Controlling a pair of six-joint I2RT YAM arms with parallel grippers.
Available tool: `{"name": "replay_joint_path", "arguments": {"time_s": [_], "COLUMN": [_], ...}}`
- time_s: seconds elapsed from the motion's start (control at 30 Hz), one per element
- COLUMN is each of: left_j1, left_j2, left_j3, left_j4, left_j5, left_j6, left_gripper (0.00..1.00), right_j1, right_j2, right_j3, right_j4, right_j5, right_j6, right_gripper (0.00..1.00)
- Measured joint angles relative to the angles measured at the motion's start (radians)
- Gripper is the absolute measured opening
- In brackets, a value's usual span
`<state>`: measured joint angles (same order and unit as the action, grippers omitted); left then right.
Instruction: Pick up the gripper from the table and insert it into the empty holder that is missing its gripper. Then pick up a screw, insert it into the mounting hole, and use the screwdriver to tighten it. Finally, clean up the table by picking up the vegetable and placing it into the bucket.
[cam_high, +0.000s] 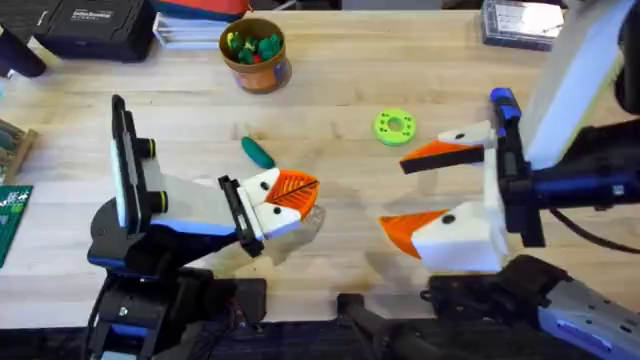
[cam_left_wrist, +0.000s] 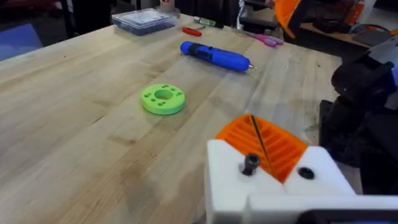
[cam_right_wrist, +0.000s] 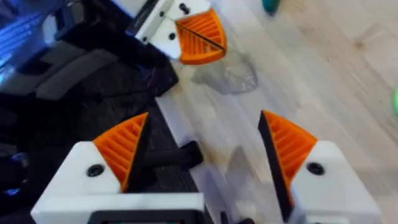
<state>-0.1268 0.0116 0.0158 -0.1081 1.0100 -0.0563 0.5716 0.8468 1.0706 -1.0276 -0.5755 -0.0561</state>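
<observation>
One green disc (cam_high: 394, 126) lies right of the teal vegetable (cam_high: 257, 152); left tool (cam_high: 287, 200) closed together, right tool (cam_high: 420, 192) wide.

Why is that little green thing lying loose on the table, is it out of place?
Probably yes. The teal vegetable lies alone on the table near the left gripper, while similar toy pieces sit inside the bucket farther back.

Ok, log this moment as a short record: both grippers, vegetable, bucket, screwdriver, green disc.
left gripper: shut, orange pads together, low over the table
right gripper: open, nothing between the pads
vegetable: lying on the table, beside the left gripper, not in the bucket
bucket: upright at the far side, toy pieces inside
screwdriver: lying on the table, untouched
green disc: flat on the table
</observation>
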Motion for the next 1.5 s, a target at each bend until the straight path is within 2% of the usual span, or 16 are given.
{"name": "replay_joint_path", "arguments": {"time_s": [0.17,0.3,0.5,0.67,0.87,0.9,1.2,1.5], "left_j1": [0.0,0.0,0.0,0.0,0.0,0.0,0.0,0.0], "left_j2": [0.0,0.0,0.0,0.0,0.0,0.0,0.0,0.0], "left_j3": [0.0,0.0,0.0,0.0,0.0,0.0,0.0,0.0], "left_j4": [0.0,0.0,0.0,0.0,0.0,0.0,0.0,0.0], "left_j5": [0.0,0.0,0.0,0.0,0.0,0.0,0.0,0.0], "left_j6": [0.0,0.0,0.0,0.0,0.0,0.0,0.0,0.0], "left_gripper": [0.009,0.009,0.009,0.009,0.009,0.009,0.009,0.009], "right_j1": [-0.015,-0.115,-0.403,-0.645,-0.826,-0.874,-0.911,-0.94], "right_j2": [0.045,0.128,0.27,0.397,0.546,0.626,0.826,0.927], "right_j3": [0.0,0.0,0.0,0.028,0.108,0.151,0.228,0.239], "right_j4": [0.002,0.002,0.008,0.008,0.054,0.086,0.157,0.285], "right_j5": [0.118,0.211,0.35,0.444,0.538,0.555,0.565,0.568], "right_j6": [0.038,0.061,0.072,0.009,-0.122,-0.198,-0.443,-0.476], "right_gripper": [0.994,0.994,0.994,0.994,0.994,0.994,0.993,0.994]}}
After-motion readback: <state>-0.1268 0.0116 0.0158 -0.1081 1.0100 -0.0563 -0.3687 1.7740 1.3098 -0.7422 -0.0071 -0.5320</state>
